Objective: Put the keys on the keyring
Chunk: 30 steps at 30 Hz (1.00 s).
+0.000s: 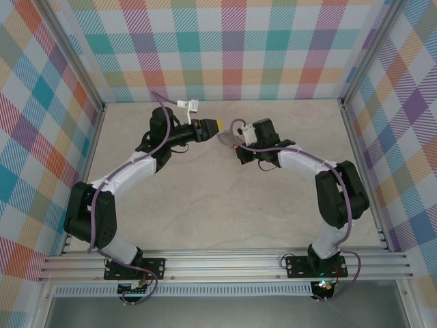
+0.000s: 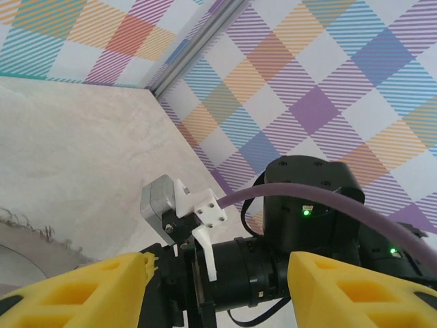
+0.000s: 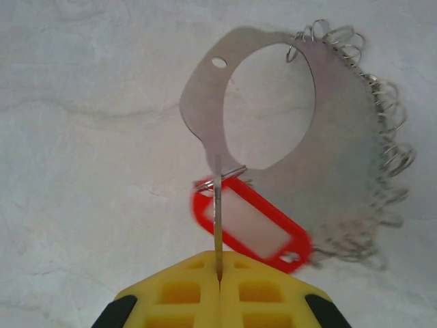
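Keyring [image 3: 341,150], a large thin silver metal hoop with a flat, smooth band, an oval opening and one small punched hole, sits against the pale marbled table [image 3: 82,137]; whether it rests on it or hangs just above cannot be told. Many small wire loops crowd its right rim. In the top view it lies between the two grippers at the far middle of the table [image 1: 227,139].

The right gripper [image 3: 218,273] has its ribbed yellow plastic fingers pressed together on the small silver key [image 3: 246,229], whose thin blade stands edge-on and reaches up to the hoop's near rim. Its glossy red plastic head, oblong with a clear window, hangs from a tiny split ring [image 3: 220,183] beside the blade.

The left gripper [image 2: 218,287] holds its blocky yellow fingers about half apart, with nothing between them, high above the hoop.
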{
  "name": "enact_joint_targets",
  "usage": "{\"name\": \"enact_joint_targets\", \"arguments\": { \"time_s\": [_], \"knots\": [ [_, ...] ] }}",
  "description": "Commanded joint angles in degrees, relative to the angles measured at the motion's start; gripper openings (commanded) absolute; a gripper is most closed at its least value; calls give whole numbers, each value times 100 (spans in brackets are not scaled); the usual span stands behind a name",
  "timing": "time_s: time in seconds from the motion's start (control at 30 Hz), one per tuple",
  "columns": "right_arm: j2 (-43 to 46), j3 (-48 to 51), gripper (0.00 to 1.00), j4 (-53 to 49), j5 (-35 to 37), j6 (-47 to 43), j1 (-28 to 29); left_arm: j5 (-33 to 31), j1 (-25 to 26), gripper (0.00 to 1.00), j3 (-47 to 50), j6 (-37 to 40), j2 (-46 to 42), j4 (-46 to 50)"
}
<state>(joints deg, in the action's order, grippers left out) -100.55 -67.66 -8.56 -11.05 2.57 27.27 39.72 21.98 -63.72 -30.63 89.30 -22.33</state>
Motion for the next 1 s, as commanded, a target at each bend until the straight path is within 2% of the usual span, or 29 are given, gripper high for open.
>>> {"name": "enact_joint_targets", "arguments": {
  "time_s": [0.0,0.53,0.9,0.97],
  "knots": [
    [18,-227,0,-340,-257,31,89,-63,-44,57,152,-82,-260,-373],
    [-392,437,0,147,-534,830,588,4,-44,58,123,3,-326,184],
    [-495,804,0,260,-642,1018,1019,0,-36,58,166,-232,-166,-36],
    [-450,903,7,280,-716,1042,1065,-26,-29,58,176,-248,-157,-40]
  ]
}}
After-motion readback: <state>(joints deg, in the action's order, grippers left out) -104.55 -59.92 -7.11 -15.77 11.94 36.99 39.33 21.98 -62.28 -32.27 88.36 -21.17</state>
